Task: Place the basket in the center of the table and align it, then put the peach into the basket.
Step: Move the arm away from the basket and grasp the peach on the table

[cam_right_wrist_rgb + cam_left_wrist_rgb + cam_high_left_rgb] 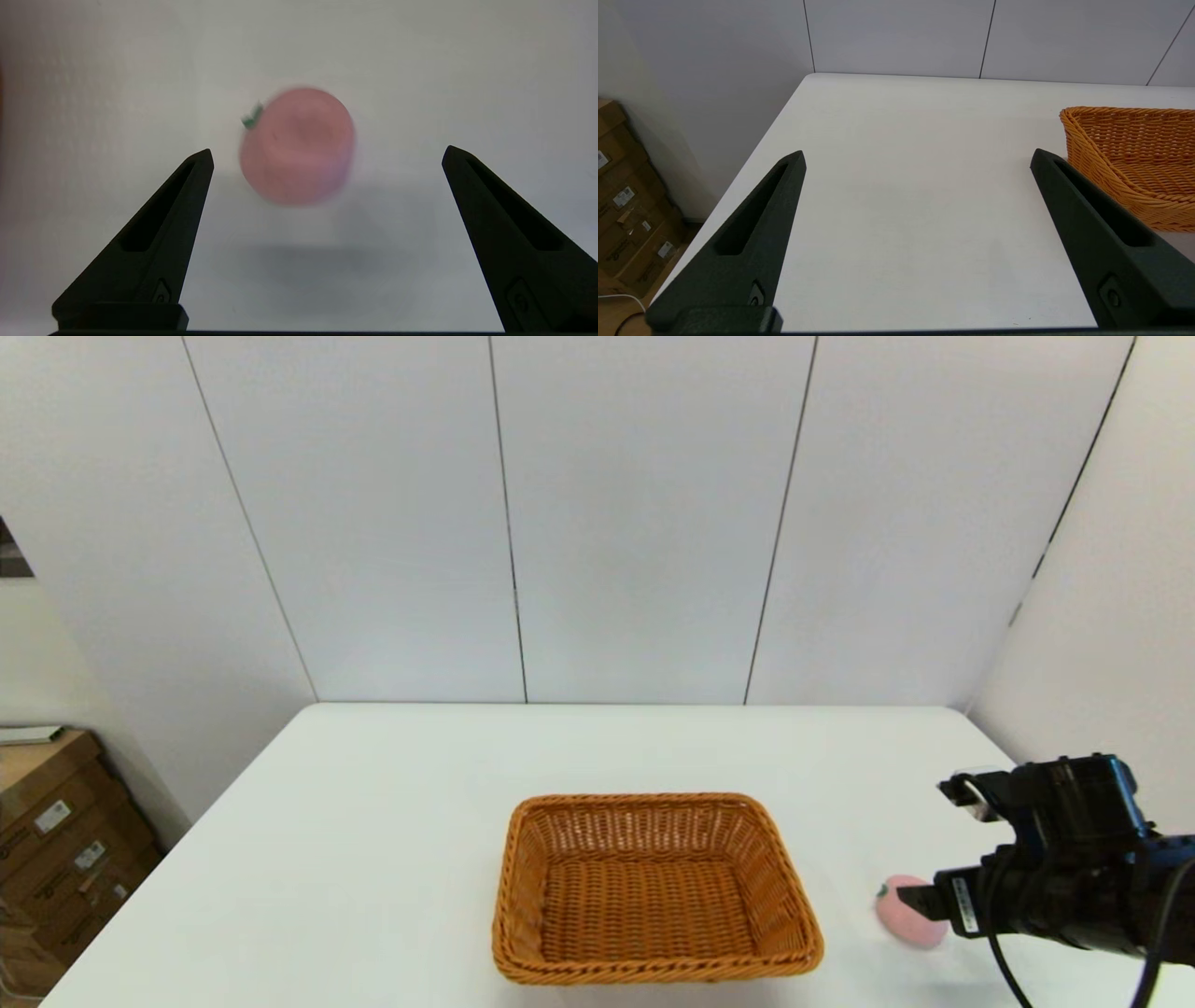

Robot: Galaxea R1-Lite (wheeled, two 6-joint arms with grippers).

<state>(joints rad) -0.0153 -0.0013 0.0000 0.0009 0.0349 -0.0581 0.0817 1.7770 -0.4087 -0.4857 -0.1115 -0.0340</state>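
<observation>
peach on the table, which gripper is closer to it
Right. The right gripper hangs open just over the peach; the left gripper is open on the far side of the wicker basket.

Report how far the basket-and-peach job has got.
Barely begun: the basket sits square near the table's middle, empty. In hand: the right gripper, jaws open, hangs over the peach without touching it. Left: grasp it and put it in. The left gripper idles, open.
</observation>
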